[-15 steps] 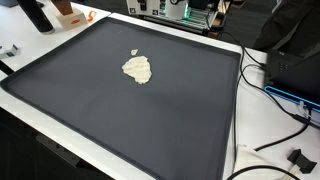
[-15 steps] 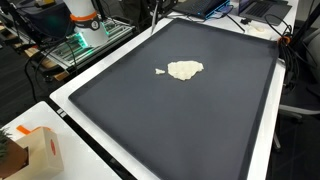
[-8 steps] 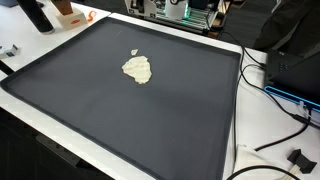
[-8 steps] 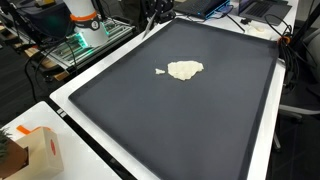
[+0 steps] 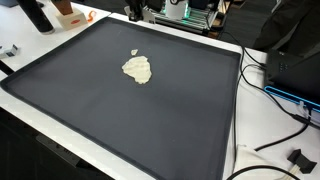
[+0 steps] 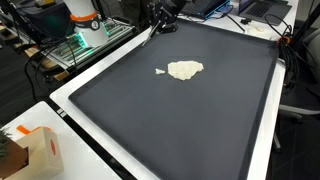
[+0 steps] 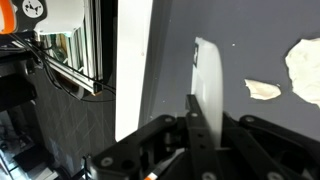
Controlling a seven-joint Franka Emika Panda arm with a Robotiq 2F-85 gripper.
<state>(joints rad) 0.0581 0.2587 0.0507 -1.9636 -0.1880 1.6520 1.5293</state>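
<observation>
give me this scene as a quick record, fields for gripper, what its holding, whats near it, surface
gripper: at the far edge of the mat, shut on a white blade
white blade: sticks out ahead of the gripper, over the mat near its border
cream lump: lies mid-mat, apart from the gripper
small scrap: beside the lump, a gap between them
dark mat: covers most of the tabletop

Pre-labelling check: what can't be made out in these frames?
- gripper: tiny at the far edge of the mat in both exterior views; open or shut unclear.
- white strip: wrist view, blurred; whether gripped, unclear.
- pale lump: cut by the wrist view's right edge.
</observation>
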